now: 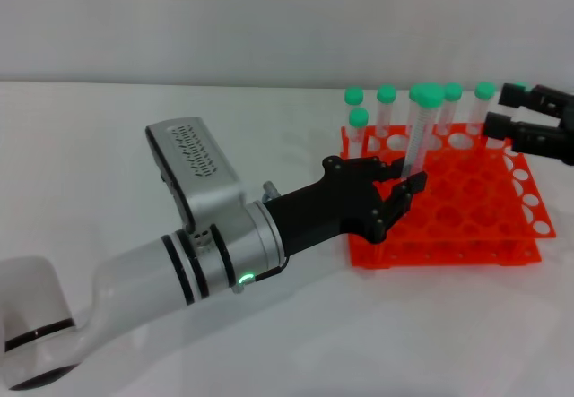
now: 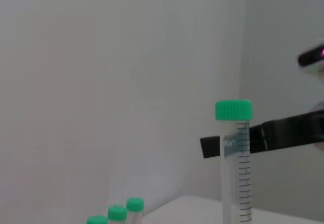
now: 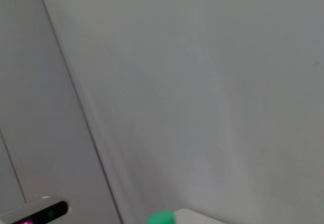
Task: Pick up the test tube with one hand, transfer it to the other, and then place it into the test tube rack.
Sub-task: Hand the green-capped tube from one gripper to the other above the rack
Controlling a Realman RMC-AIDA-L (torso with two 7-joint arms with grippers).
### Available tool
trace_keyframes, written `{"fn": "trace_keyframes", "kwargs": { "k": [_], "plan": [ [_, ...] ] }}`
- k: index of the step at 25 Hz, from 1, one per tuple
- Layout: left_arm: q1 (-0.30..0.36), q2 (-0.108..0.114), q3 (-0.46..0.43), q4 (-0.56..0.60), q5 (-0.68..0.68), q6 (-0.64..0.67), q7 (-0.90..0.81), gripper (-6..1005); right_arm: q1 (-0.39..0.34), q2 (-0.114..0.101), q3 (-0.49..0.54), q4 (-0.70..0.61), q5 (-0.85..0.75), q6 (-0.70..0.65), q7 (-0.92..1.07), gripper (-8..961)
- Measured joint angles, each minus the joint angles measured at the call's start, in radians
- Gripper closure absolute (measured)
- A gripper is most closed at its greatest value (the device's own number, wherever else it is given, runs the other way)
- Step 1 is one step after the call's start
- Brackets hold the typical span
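Note:
My left gripper (image 1: 399, 195), the black one with the green ring light, is shut on the test tube (image 1: 418, 142). It holds the tube upright by its lower part, green cap up, over the left part of the orange test tube rack (image 1: 484, 227). The tube also shows in the left wrist view (image 2: 238, 163), with a black finger (image 2: 283, 133) crossing behind it. My right gripper (image 1: 504, 110) hovers open and empty over the rack's back right corner, to the right of the tube and apart from it.
Several other green-capped tubes (image 1: 387, 101) stand in the rack's back rows; some of their caps show in the left wrist view (image 2: 117, 213). A green cap (image 3: 161, 218) shows in the right wrist view. The rack stands on a white table (image 1: 108, 146) before a pale wall.

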Motion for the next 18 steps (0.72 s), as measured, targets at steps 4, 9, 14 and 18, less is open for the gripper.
{"fn": "trace_keyframes", "kwargs": {
  "k": [4,9,14,18],
  "plan": [
    [-0.016,-0.002,-0.002,0.0,0.001,-0.029,0.002,795,0.002,0.025,0.0,-0.007,-0.008,-0.007,0.0,84],
    [-0.029,-0.002,-0.003,0.0,0.001,-0.032,0.007,795,0.003,0.068,0.001,-0.019,-0.013,-0.003,-0.018,83],
    [-0.044,-0.004,-0.002,-0.001,0.001,-0.044,0.011,795,0.001,0.112,0.008,-0.021,-0.012,0.025,-0.067,83],
    [-0.047,-0.004,-0.002,-0.002,0.001,-0.048,0.012,795,0.002,0.125,0.011,-0.027,-0.011,0.05,-0.074,102]
  ]
}}
